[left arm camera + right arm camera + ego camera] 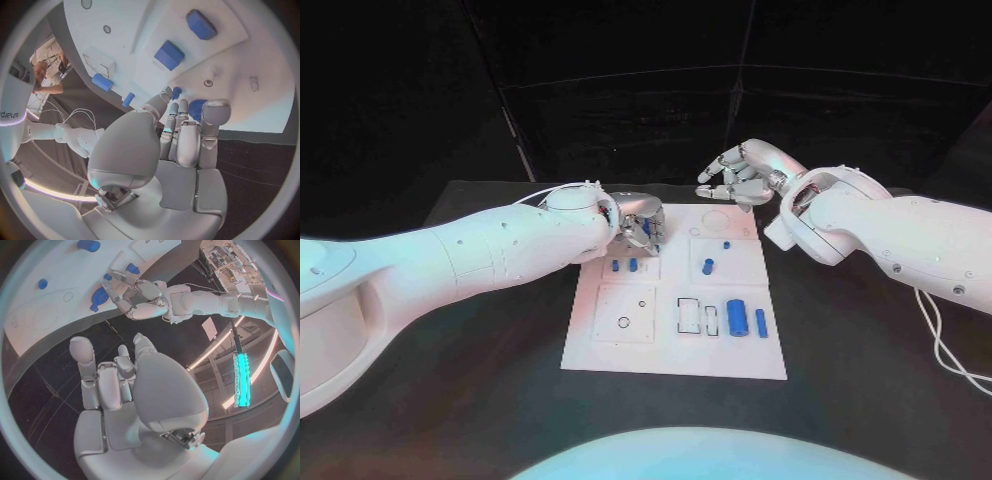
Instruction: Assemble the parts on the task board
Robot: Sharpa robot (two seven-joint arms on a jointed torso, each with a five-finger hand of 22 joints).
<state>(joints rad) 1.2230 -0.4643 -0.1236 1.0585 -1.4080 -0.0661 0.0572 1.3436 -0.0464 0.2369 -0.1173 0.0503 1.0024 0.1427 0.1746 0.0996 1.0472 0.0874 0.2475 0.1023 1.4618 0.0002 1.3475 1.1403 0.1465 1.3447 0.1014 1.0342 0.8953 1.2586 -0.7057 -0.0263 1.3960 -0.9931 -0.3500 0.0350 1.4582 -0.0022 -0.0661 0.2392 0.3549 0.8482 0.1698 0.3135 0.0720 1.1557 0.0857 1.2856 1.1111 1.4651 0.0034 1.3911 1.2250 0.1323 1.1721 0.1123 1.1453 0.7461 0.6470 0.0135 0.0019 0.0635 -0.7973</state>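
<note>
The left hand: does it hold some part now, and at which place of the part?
It cannot be told. The left hand is over the task board with curled fingers touching or near a blue part; no grip shows.

The white task board [672, 350] lies flat at the table's middle, long side running toward twelve o'clock. Blue parts lie on it: two small ones [623, 266] at ten o'clock, one [708, 266] near centre, and two larger upright-lying pieces [737, 318] at four o'clock.
</note>
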